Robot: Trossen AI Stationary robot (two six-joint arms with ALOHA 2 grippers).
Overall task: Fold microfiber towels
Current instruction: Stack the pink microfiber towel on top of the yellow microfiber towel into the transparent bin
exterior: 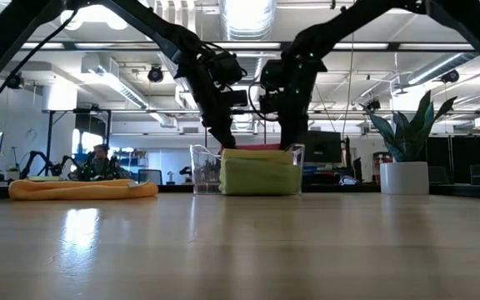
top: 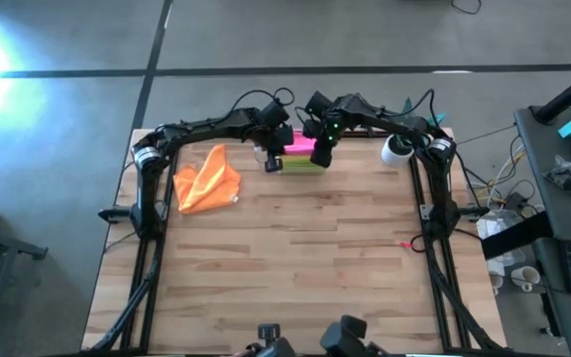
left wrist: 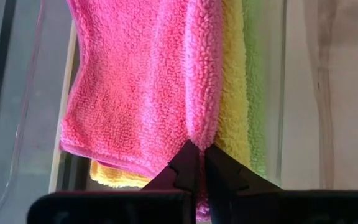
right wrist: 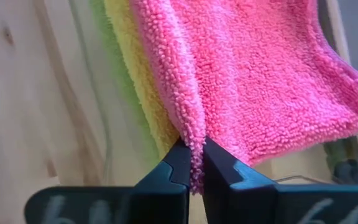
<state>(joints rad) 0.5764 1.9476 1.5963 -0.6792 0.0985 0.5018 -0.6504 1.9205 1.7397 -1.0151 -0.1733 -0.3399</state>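
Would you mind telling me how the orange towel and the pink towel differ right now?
The orange towel lies loose and crumpled on the bare table, while the pink towel sits folded on top of the stack in the clear bin. Nothing touches the orange towel; the pink towel is pinched along its edge by both the left hand and the right hand. Both are fluffy microfiber cloths in bright colours.

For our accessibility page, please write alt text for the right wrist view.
The right gripper is shut on the edge of a pink microfiber towel. Below it lie a yellow towel and a lime green towel, over the wooden table.
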